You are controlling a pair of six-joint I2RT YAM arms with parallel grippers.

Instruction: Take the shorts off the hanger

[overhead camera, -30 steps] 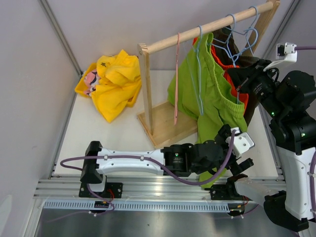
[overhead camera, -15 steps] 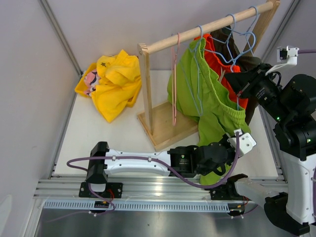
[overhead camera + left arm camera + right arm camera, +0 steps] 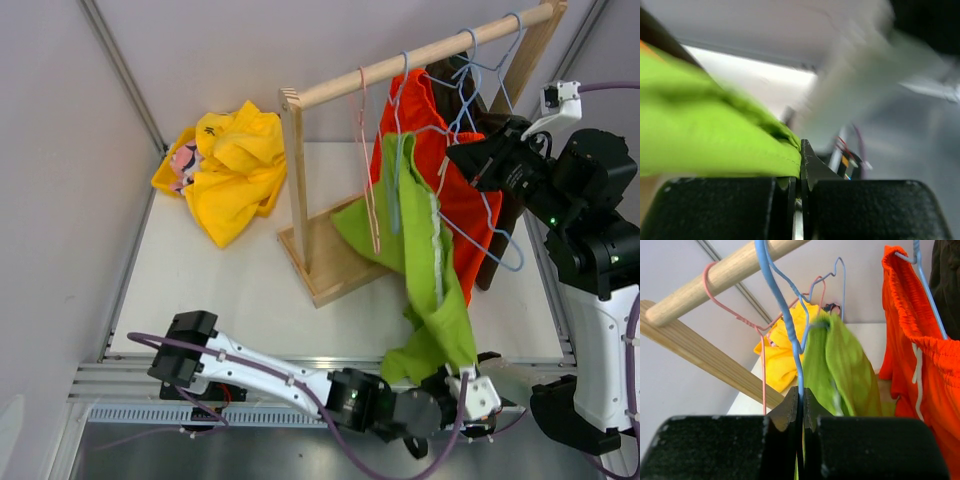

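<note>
The lime green shorts [image 3: 420, 250] stretch from a blue hanger [image 3: 398, 120] on the wooden rail [image 3: 420, 55] down to the table's near edge. There my left gripper [image 3: 445, 385] is shut on their waist end. The left wrist view shows the green cloth [image 3: 715, 135] pinched in the gripper [image 3: 800, 165]. My right gripper [image 3: 458, 160] is shut on the blue hanger's wire [image 3: 790, 335], seen between its tips [image 3: 801, 397], with the lime shorts [image 3: 840, 365] draped just behind. Orange shorts [image 3: 455, 200] and dark olive-brown shorts [image 3: 497, 245] hang on further hangers at the right.
Yellow shorts [image 3: 235, 165] and a pink patterned pair [image 3: 183, 160] lie heaped at the far left corner. An empty pink hanger [image 3: 364, 170] hangs on the rail. The rack's post [image 3: 297, 190] and base [image 3: 335, 250] stand mid-table. Walls close in on the left and the back.
My left gripper closed on the lime green shorts and pulled them down toward the near edge, stretching them out. The blue hanger swung and my right gripper shifted slightly left with it.
</note>
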